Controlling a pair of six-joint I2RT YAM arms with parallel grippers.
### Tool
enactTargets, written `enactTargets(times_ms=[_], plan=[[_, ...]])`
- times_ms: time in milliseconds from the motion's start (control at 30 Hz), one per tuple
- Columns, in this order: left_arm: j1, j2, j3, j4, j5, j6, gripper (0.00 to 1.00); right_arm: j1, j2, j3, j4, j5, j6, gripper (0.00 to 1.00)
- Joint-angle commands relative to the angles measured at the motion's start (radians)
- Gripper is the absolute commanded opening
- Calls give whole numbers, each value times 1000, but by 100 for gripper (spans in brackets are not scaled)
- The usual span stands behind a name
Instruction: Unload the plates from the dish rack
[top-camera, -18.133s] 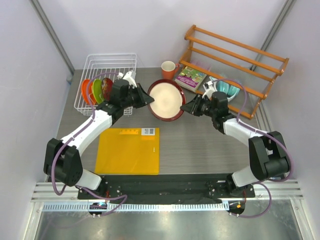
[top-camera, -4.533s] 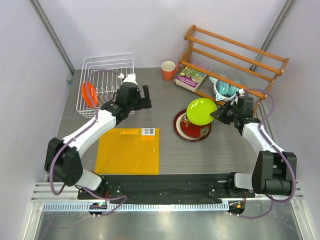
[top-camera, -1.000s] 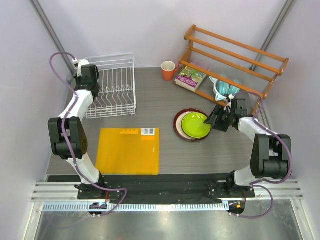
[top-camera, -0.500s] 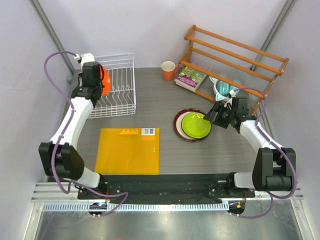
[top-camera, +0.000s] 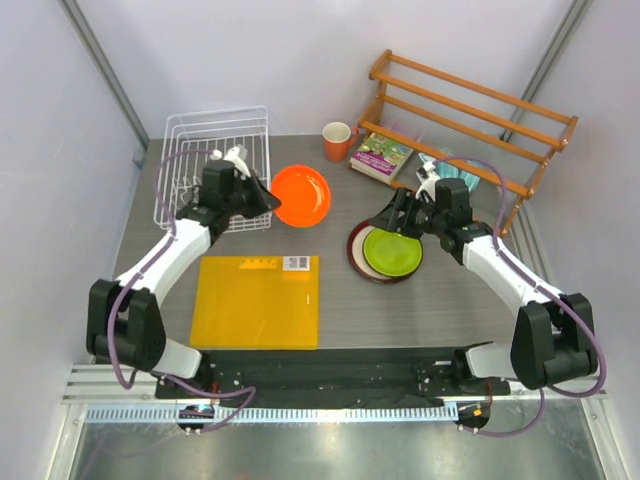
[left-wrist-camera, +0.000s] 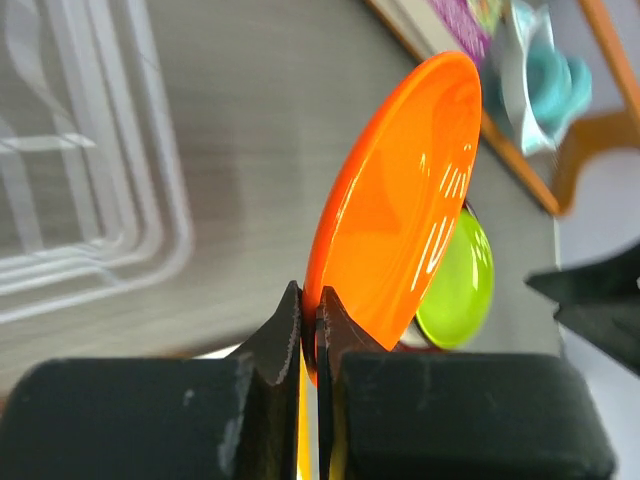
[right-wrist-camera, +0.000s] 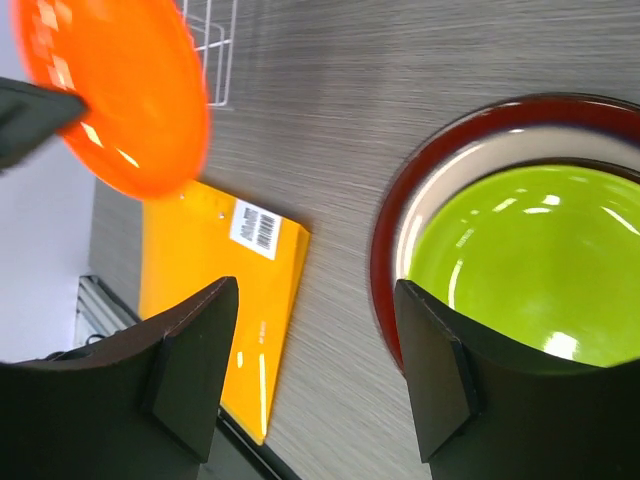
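Orange round plate (top-camera: 302, 196) is pinched at its 9 o'clock rim by the left fingers (left-wrist-camera: 282, 338), which stand narrow and clamp the thin edge between them. In the left wrist view the plate is tilted, its glossy face catching the light. It is just beside the 3 o'clock side of the white wire dish rack (top-camera: 215, 165), outside the bars.

At 4 o'clock from it, on the grey table (top-camera: 450, 300), a lime green round plate (top-camera: 392, 252) lies nested inside a larger dark red plate with a cream inner band (top-camera: 353, 250). The right fingers (right-wrist-camera: 195, 370) are spread wide and hold nothing; they hover over the 11 o'clock rim of that stack.

A flat yellow-orange folder with a barcode label (top-camera: 260, 300) lies at 6 o'clock from the orange plate. An orange mug (top-camera: 338, 140) stands at 1 o'clock from it, with a paperback book (top-camera: 380, 155) near the mug at 3 o'clock. An orange wooden slatted shelf (top-camera: 470, 110) fills the table's 1 o'clock corner.
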Motion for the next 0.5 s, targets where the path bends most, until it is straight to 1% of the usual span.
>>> enactTargets(times_ms=[0,33,200,300,400,433,467], plan=[[-71,33,-30,217,182,-133,0,41,42,45,105,-30,57,70],[-95,42,-48,232,195,-142,0,43,48,45,146,-34,63,70],[-134,56,-104,337,212,-196,0,53,99,42,188,-63,74,70],[-152,64,-108,344,227,-206,0,57,128,35,217,-77,77,67],[-172,73,-108,347,229,-208,0,58,143,32,243,-97,85,67],[-180,76,-107,348,226,-208,0,60,145,29,257,-99,89,59],[-184,84,-105,350,229,-206,0,61,151,29,261,-103,94,57]])
